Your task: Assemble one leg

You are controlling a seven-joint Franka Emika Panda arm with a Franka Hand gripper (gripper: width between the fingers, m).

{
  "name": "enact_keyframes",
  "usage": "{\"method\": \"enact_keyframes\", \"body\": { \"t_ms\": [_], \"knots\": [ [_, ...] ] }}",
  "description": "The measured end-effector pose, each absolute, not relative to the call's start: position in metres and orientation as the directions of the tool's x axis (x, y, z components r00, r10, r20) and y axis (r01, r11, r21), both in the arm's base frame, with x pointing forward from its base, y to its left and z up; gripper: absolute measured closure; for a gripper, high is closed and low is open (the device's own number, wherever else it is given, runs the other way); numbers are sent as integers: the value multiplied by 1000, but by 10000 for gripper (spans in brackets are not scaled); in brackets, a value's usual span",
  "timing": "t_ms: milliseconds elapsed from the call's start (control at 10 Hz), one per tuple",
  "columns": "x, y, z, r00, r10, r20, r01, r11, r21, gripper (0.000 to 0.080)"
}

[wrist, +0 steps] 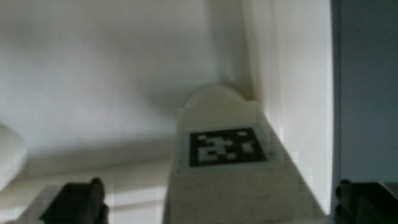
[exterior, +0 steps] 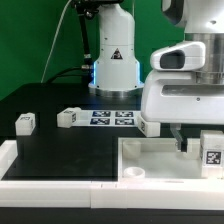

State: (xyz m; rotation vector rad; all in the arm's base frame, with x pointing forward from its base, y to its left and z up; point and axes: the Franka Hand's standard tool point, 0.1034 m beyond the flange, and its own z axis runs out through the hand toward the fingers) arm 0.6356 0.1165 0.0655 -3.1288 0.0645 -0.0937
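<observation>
A leg [exterior: 212, 150], a small white block with a square tag, stands at the right end of the large white tabletop [exterior: 150, 162]. My gripper [exterior: 184, 142] hangs around it, low over the tabletop. In the wrist view the leg [wrist: 224, 150] shows its tag and reaches in between my two dark fingertips [wrist: 75, 203]. There is a gap on each side of it. The gripper [wrist: 217, 206] is open and holds nothing. The tabletop's white panel [wrist: 107, 80] fills most of the background.
Two more legs [exterior: 25, 123] [exterior: 68, 117] lie on the black table at the exterior view's left. The marker board [exterior: 112, 118] lies at the middle back. Another white piece [exterior: 149, 126] sits beside my arm. The robot base [exterior: 113, 60] stands behind.
</observation>
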Motion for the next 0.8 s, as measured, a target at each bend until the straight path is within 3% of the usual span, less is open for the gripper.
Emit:
{"method": "enact_keyframes", "body": {
  "t_ms": [100, 200, 300, 400, 500, 600, 800],
  "knots": [
    [636, 114, 65, 996, 70, 61, 70, -998, 0, 150],
    [636, 115, 65, 998, 28, 60, 28, -1000, -3, 150],
    [636, 114, 65, 998, 27, 60, 28, -1000, -3, 294],
    [636, 114, 65, 998, 10, 60, 10, -1000, -5, 294],
    [636, 115, 65, 997, -44, 60, -44, -999, -9, 489],
    [636, 113, 66, 996, -63, 59, -63, -998, -12, 489],
    [636, 113, 65, 921, -388, 42, -386, -921, -46, 511]
  ]
}}
